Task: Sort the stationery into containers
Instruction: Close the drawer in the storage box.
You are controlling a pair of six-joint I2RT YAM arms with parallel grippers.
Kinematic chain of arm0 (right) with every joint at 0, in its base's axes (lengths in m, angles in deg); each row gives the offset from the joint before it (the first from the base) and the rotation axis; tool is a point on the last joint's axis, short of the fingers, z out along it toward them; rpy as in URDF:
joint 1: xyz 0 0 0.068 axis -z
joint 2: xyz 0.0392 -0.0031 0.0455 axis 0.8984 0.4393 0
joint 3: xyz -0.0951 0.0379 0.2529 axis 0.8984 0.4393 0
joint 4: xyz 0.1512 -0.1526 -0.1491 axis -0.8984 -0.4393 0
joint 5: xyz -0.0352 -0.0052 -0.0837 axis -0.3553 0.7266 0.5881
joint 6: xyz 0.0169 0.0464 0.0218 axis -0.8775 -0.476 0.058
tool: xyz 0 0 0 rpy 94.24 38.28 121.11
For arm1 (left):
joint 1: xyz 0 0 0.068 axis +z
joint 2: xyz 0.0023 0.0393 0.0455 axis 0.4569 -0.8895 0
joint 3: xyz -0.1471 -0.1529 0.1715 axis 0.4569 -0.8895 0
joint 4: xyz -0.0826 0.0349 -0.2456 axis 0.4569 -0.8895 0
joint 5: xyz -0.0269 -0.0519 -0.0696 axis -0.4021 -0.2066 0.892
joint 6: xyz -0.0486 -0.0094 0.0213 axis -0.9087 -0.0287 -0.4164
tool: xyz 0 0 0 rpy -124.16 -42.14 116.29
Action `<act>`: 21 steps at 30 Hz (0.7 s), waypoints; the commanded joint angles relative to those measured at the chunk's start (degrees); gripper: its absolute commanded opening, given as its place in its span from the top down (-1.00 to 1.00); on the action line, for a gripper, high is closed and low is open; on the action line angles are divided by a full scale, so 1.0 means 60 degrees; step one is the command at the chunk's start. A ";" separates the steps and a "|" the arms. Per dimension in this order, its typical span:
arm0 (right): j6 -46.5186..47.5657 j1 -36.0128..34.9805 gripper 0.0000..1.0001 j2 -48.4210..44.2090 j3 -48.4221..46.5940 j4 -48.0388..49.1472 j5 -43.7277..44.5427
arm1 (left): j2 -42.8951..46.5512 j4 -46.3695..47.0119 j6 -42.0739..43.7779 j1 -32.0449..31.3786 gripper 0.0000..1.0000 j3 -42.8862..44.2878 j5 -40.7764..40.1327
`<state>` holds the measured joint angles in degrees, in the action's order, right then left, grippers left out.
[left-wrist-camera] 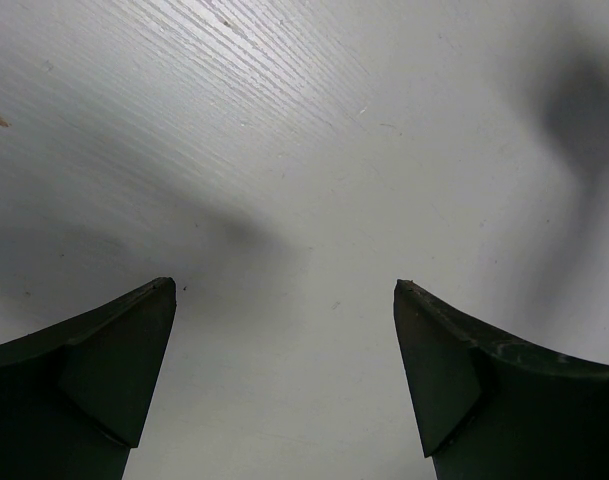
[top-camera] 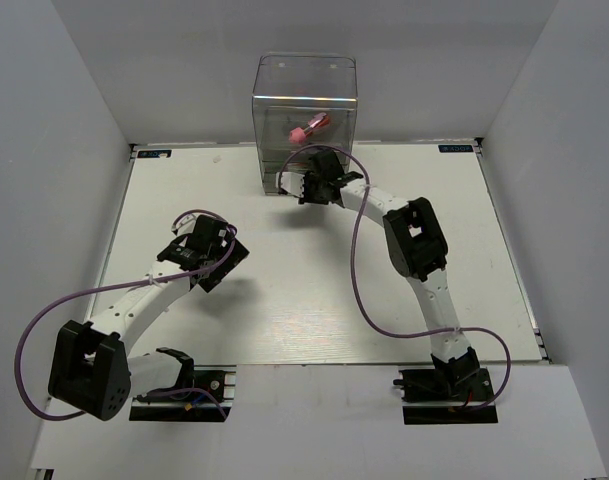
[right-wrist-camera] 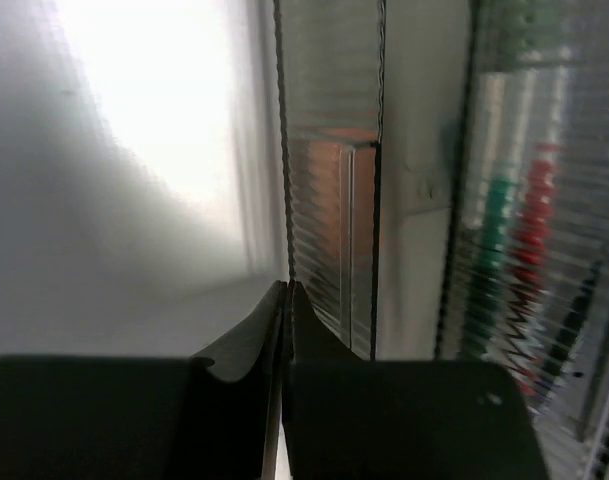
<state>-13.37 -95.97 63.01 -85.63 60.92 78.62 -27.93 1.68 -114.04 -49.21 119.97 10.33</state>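
Note:
The tall clear box point(top-camera: 304, 100) stands at the back middle of the table. A stubby pink-red tube point(top-camera: 306, 129) lies in its upper part. My right gripper point(top-camera: 302, 186) is at the box's front, low down. In the right wrist view its fingers point(right-wrist-camera: 287, 285) are pressed together, and the thin edge of a ribbed clear drawer point(right-wrist-camera: 329, 220) runs straight into the tips. Behind the ribbed plastic on the right, blurred, lie a green-marked pen point(right-wrist-camera: 499, 230) and a red-marked pen point(right-wrist-camera: 536, 220). My left gripper point(top-camera: 212, 258) hangs open over bare table point(left-wrist-camera: 284, 287), holding nothing.
White walls close the table point(top-camera: 284, 300) on the left, back and right. Purple cables loop beside both arms. The left wrist view shows only white wood-grain tabletop point(left-wrist-camera: 314, 150) with shadows.

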 commanded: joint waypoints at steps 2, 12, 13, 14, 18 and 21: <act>-0.0351 -0.0037 1.00 0.0308 -0.0284 0.1479 0.1501 | 0.0201 0.0037 0.0095 0.0008 -0.99 0.0198 0.0079; -0.0424 -0.0023 1.00 0.0412 -0.0153 0.2695 0.2208 | 0.0289 -0.0051 0.0095 0.0008 -0.99 0.0198 0.0079; -0.0468 -0.0023 1.00 0.0426 -0.0138 0.2709 0.2236 | 0.0289 -0.0051 0.0095 0.0008 -0.99 0.0198 0.0079; -0.0511 -0.0008 1.00 0.0368 -0.0080 0.2724 0.2222 | 0.0289 -0.0051 0.0095 0.0008 -0.99 0.0198 0.0166; -0.0599 0.0021 1.00 0.0222 0.0008 0.2740 0.2237 | 0.0289 -0.0051 0.0095 0.0008 -0.99 0.0198 0.0166; -0.0848 0.0051 1.00 -0.0449 0.0212 0.1467 0.0850 | 0.0289 -0.0051 0.0095 0.0008 -0.99 0.0286 0.0254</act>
<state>-16.39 -96.19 65.09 -85.52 72.20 88.96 -27.93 1.64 -114.04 -49.21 119.97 10.88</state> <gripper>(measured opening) 0.004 0.994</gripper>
